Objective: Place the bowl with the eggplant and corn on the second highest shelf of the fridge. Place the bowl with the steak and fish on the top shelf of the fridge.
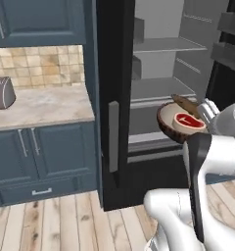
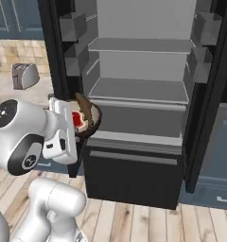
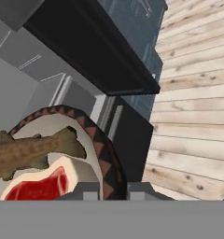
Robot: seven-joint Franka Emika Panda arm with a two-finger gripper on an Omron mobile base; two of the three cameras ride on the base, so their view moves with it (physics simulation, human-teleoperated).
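Here the tool (image 3: 104,189) pinches the rim of the bowl (image 1: 168,128), holding steak (image 1: 188,120) and fish (image 1: 187,104) aloft before the open fridge (image 2: 139,94), below its shelves.

White glossy arm (image 1: 207,162), rounded links, dark joint bands, black caps.

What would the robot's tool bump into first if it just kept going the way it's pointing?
The tool is clamped on the rim of the bowl, so the bowl with the steak and fish leads. Straight ahead looks like the open fridge, probably its grey shelves, though depth is hard to judge.
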